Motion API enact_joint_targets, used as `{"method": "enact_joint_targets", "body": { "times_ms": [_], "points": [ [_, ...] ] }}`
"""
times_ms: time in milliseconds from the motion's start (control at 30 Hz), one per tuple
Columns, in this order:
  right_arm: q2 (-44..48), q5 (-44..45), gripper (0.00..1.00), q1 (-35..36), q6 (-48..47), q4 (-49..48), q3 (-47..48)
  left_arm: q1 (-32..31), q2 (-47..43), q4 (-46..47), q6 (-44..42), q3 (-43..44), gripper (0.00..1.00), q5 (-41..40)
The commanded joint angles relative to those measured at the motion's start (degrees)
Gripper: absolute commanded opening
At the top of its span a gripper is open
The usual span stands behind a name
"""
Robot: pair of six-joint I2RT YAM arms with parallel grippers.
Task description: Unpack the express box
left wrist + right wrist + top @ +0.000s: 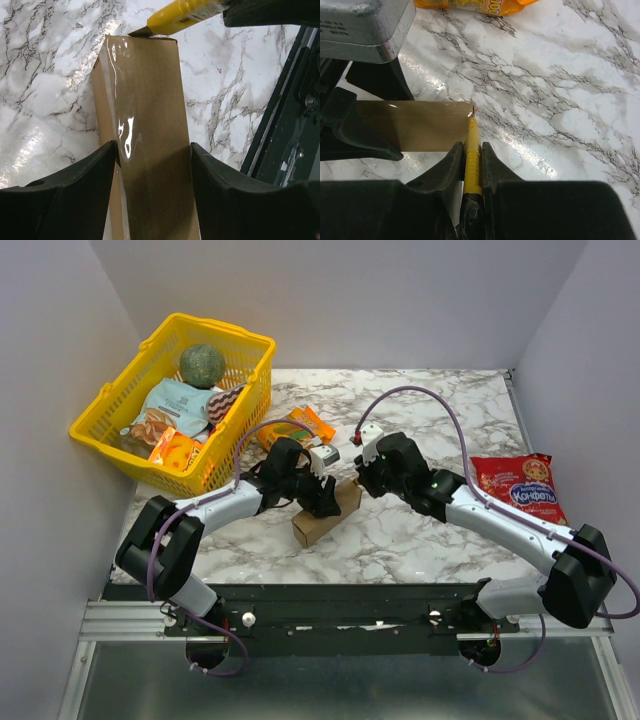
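**Tabletop contents, overhead view, left to right**

1. Yellow basket (250, 390) – at 10 o'clock on the marble table (430, 550). It holds a green round item (202, 364), a pale blue packet (180, 400) and other packets.
2. Left gripper (152, 150) – reaching in from 8 o'clock. Its black fingers (80, 195) press against the two long sides of the express box, grasping it.
3. Express box (315, 528) – plain brown cardboard, lying flat near the table's centre and angled towards 1 o'clock. Its top is glossy with clear tape and the lid is not lifted.
4. Orange snack packet (300, 427) – flat on the marble at 12 o'clock from the box, near it but not touching.
5. Right gripper (471, 147) – coming in from 3 o'clock, jaws clenched on a yellow utility knife (473, 130). The knife tip rests on the top edge at the box's far end.
6. Red snack bag (520, 490) – at 3 o'clock, well apart from the box, close to the right wall.
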State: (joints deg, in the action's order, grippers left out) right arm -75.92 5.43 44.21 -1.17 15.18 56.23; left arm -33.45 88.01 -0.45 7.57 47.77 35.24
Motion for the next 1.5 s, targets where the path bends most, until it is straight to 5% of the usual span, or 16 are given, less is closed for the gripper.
{"method": "enact_joint_targets", "body": {
  "times_ms": [0, 400, 633, 967, 1467],
  "points": [
    [0.86, -3.50, 0.00, 0.18, 0.29, 6.00, 1.69, -0.03, 1.82, 0.18, 1.13, -0.31, 0.62, -2.72],
    [1.65, -1.57, 0.00, -0.35, -0.24, 16.19, 6.43, -0.03, 2.61, 0.18, 0.96, 0.22, 0.60, -2.90],
    [-1.77, -1.20, 0.00, -7.64, 0.99, 12.26, 13.90, -0.21, 2.43, -0.25, -0.54, -0.22, 0.59, -1.93],
    [-7.05, -10.52, 0.00, -7.73, 2.56, 8.81, 15.05, -0.47, 3.13, -0.08, -0.54, 0.22, 0.59, -1.93],
    [-8.19, -12.37, 0.00, -7.64, 2.93, 10.39, 13.47, -0.47, 3.13, -0.08, -0.19, -0.04, 0.59, -2.20]
  ]
}}
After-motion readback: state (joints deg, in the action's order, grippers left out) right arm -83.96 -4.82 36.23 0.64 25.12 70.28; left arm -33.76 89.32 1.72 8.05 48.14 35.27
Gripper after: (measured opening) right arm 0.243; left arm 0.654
